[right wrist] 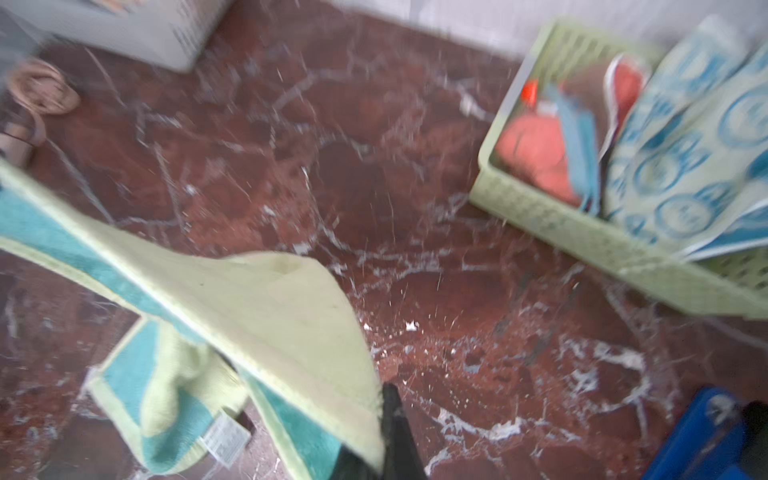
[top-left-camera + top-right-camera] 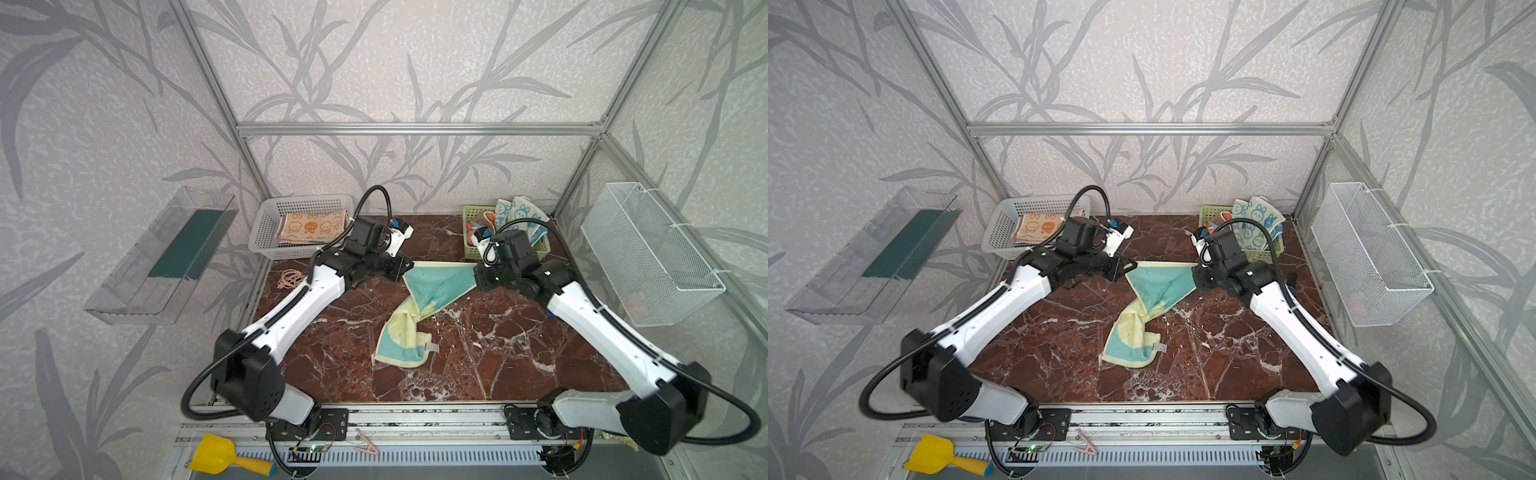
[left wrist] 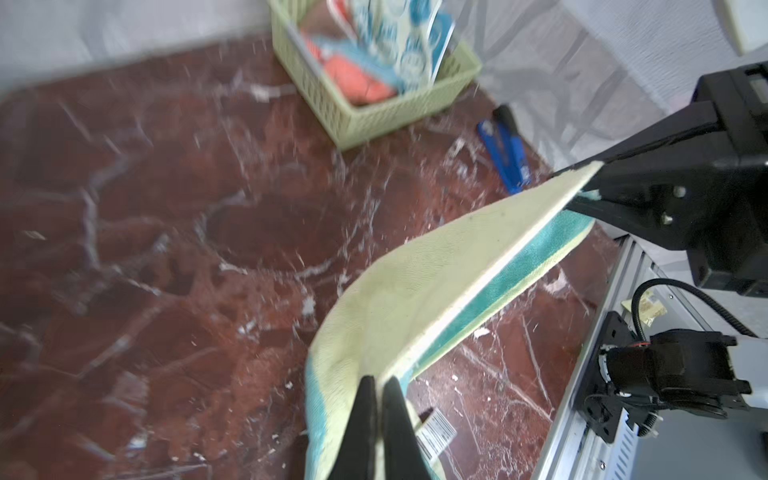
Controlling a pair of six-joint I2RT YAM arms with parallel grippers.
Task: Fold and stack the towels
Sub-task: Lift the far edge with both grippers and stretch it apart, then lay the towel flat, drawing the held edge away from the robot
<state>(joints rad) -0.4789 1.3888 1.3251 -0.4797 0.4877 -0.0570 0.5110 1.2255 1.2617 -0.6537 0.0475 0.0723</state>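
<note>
A teal towel with cream patches (image 2: 436,282) (image 2: 1158,282) hangs stretched between both grippers above the marble table, and its lower end lies bunched on the table (image 2: 401,340). My left gripper (image 2: 409,266) (image 3: 379,380) is shut on one upper corner of it. My right gripper (image 2: 476,270) (image 1: 384,390) is shut on the other upper corner. An orange towel with bunnies (image 2: 311,226) lies folded in the white basket (image 2: 266,232). The green basket (image 2: 471,249) holds a white towel with blue bunnies (image 2: 519,214) and an orange towel (image 1: 536,145).
A coiled cord (image 2: 291,278) lies near the white basket. A blue tool (image 3: 505,149) lies by the green basket. A wire basket (image 2: 648,253) hangs on the right wall and a clear tray (image 2: 162,253) on the left wall. A yellow scoop (image 2: 216,455) lies on the front rail.
</note>
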